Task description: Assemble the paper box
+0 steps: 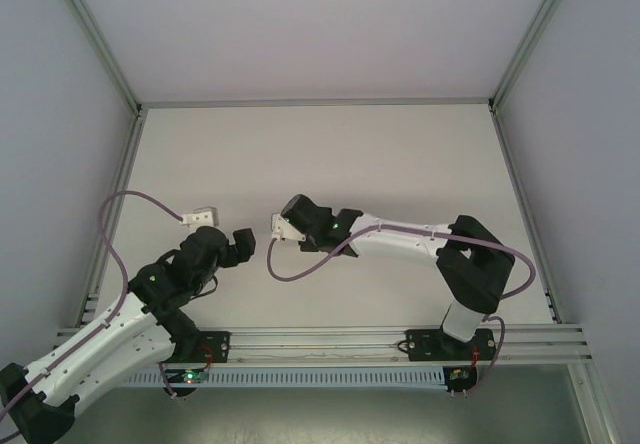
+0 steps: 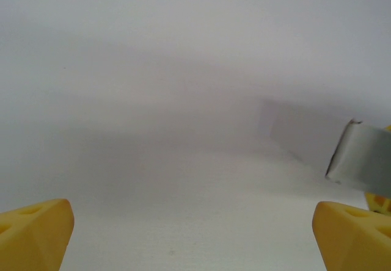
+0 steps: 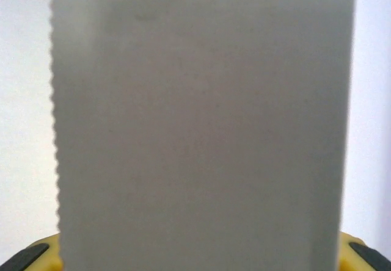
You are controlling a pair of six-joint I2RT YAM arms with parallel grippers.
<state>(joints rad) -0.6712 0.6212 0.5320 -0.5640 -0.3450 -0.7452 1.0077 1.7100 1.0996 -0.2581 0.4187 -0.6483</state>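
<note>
A white table carries two robot arms, the left arm and the right arm, their wrists drawn close together near its middle. The paper box, a plain pale card panel, stands upright in the right pincer, which is closed on it, the card spanning from one yellow finger to the other. From the left wrist, the box sits at the far right. The left pincer gapes wide, its yellow fingertips far apart with bare table between them.
</note>
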